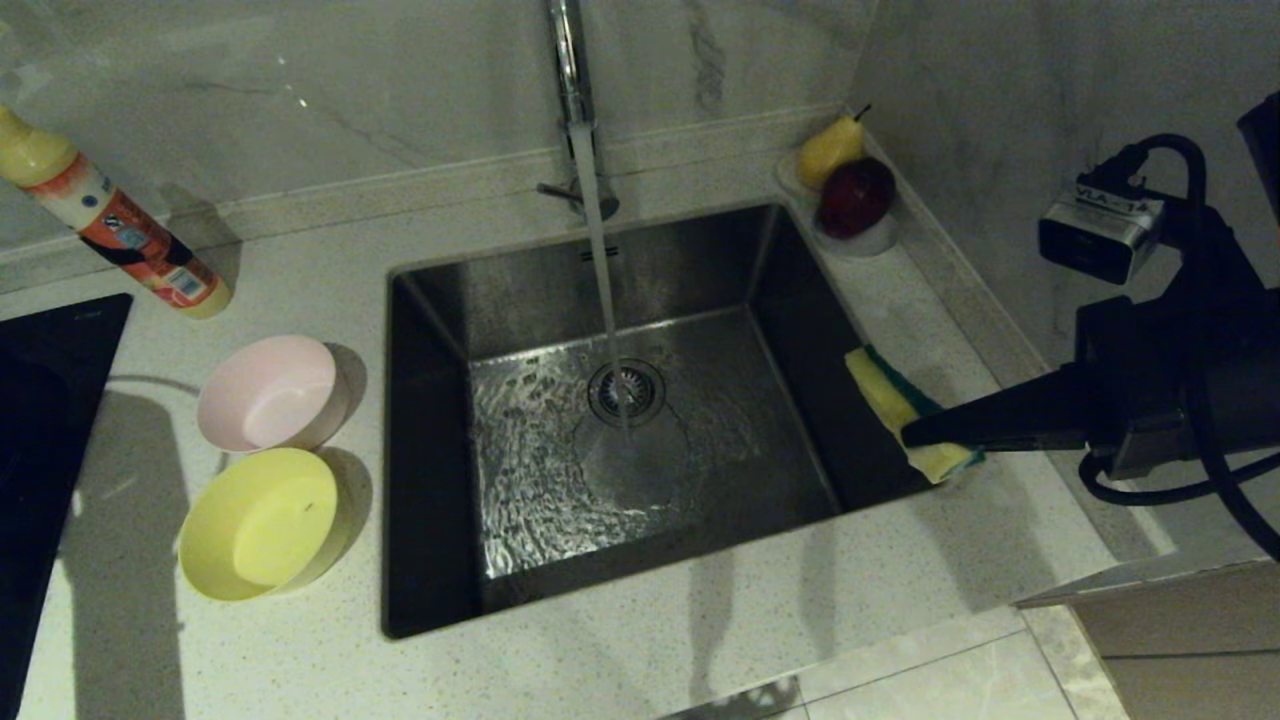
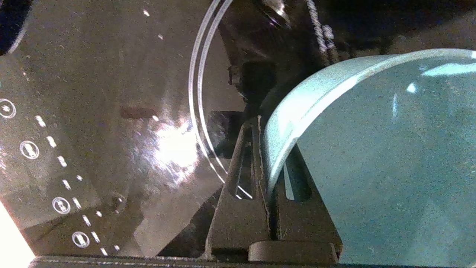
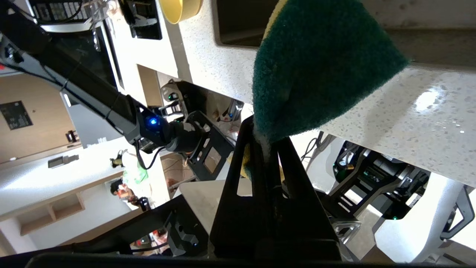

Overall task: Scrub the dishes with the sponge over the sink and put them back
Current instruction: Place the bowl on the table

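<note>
Closest to the lens in the left wrist view, the light blue bowl (image 2: 372,156) fills the right part of the frame, its thin rim pinched between the closed fingers of the left gripper (image 2: 264,163), with the dark glass cooktop (image 2: 93,111) beneath it. That arm lies outside the head view, so I cannot place it against the sink. The right gripper (image 1: 915,435) is clamped tight on the sponge (image 1: 893,405), which sticks out past the fingertips over the sink (image 1: 440,300) at its right wall; beyond the tips water runs from the tap (image 1: 572,70) onto the drain strainer (image 1: 627,392).

The bowl looks light, stiff and smooth, likely slippery once wet; a rim pinch suits it but could let it swing, so slow moves seem wise. The sponge is soft and folds in the grip, green scouring face outward in the right wrist view, so it should give under pressure rather than scrape hard.

Far across the basin from the right gripper, the pink bowl (image 1: 268,392) and yellow bowl (image 1: 262,522) sit just beside each other near the sink's left edge, leaving little counter there. The basin itself is wide and open. Behind the sponge hand, the fruit dish (image 1: 878,236) crowds the back corner.
</note>
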